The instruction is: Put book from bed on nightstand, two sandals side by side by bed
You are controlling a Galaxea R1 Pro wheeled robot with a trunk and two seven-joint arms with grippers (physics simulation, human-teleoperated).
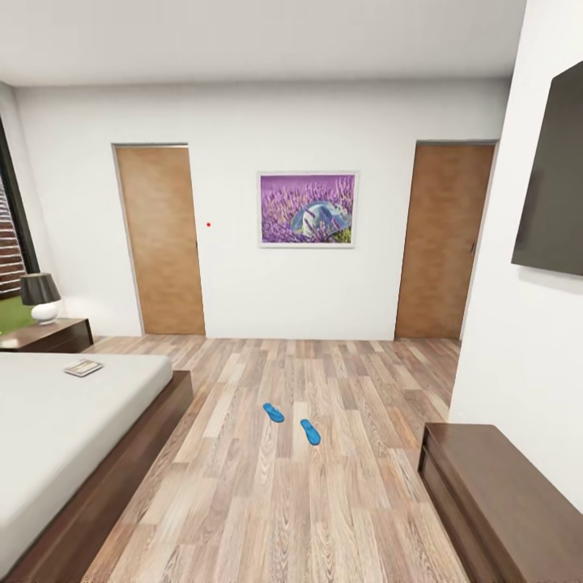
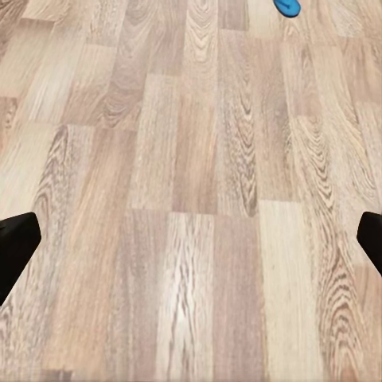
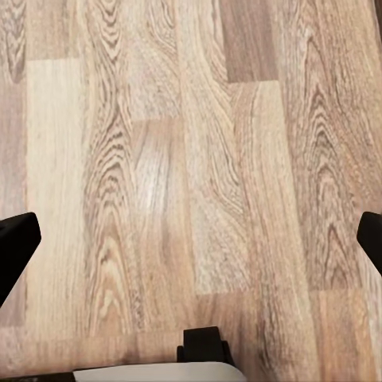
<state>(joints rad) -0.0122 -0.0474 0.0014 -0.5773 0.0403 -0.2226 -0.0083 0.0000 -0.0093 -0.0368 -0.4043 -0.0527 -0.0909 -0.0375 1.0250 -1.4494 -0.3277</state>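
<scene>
The left gripper and right gripper are spread wide and empty. One sandal is seen far ahead of the left gripper, out on the floor. The book is left on the bed. The robot should be rolled closer before anything is grabbed.

The book lies flat on the pale mattress of the bed at the frame's left, near the mattress's far edge. Just beyond it a dark wooden nightstand stands by the wall. The two sandals, bright blue, lie apart on the plank floor at centre frame, well clear of the bed.
</scene>
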